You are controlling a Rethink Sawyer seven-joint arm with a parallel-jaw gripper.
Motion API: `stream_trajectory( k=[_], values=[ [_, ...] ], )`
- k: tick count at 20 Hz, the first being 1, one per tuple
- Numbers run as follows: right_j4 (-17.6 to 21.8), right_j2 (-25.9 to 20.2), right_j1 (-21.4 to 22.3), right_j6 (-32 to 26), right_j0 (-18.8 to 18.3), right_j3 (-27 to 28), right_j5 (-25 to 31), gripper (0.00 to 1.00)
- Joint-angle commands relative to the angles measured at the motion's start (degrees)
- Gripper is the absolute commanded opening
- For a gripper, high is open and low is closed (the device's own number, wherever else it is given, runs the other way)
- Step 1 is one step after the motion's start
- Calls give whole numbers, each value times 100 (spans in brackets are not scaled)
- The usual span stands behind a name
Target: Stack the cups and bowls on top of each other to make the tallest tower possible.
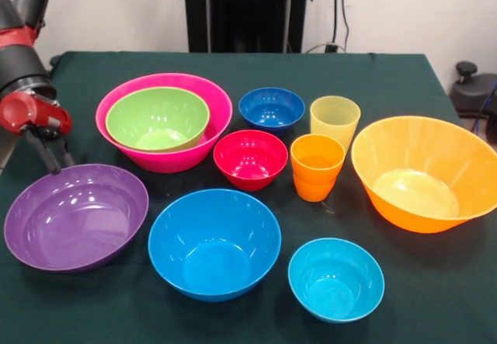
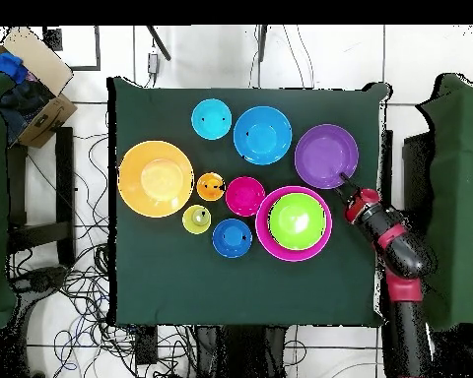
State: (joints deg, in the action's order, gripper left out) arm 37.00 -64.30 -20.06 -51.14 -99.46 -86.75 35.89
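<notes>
Front view
Arm: a red and black arm enters at the upper left, its gripper point(image 1: 56, 158) hanging just over the far rim of the purple bowl point(image 1: 75, 216); two thin dark fingers show side by side, seemingly at the rim, though a pinch on it cannot be told.
Tower: the lime green bowl point(image 1: 158, 117) sits nested inside the large pink bowl point(image 1: 164, 120), far left of centre on the green table point(image 1: 435, 297).
Middle: the red bowl point(image 1: 250, 158) stands beside the pink one, the dark blue bowl point(image 1: 271, 109) behind it; the orange cup point(image 1: 316, 166) stands just in front of the pale yellow cup point(image 1: 335, 122).
Right: the large orange bowl point(image 1: 423, 173) stands alone.
Near edge: the sky blue bowl point(image 1: 213, 242) and the small cyan bowl point(image 1: 335, 279) stand apart, both upright.

Overhead view
Gripper: the gripper point(image 2: 343, 180) meets the purple bowl's point(image 2: 326, 156) rim on the side toward the pink bowl point(image 2: 294, 222).
Cups: the orange cup point(image 2: 211, 185) and yellow cup point(image 2: 196, 219) stand between the orange bowl point(image 2: 157, 178) and the red bowl point(image 2: 244, 196).
Surroundings: a cardboard box point(image 2: 38, 84) lies off the table's corner.
</notes>
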Motion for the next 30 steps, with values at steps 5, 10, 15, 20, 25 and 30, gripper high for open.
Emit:
stream_trajectory(
  k=[5,10,15,20,25,30],
  values=[
    [869,531,-90,-1322,626,1381,-40,100],
    [896,465,-249,-1421,649,1553,-50,100],
    [635,612,-87,-955,846,1693,340,0],
    [550,734,114,-392,1013,1733,312,0],
    [572,844,271,-137,1109,1689,224,0],
    [766,1015,1456,1154,1421,928,-78,0]
  ],
)
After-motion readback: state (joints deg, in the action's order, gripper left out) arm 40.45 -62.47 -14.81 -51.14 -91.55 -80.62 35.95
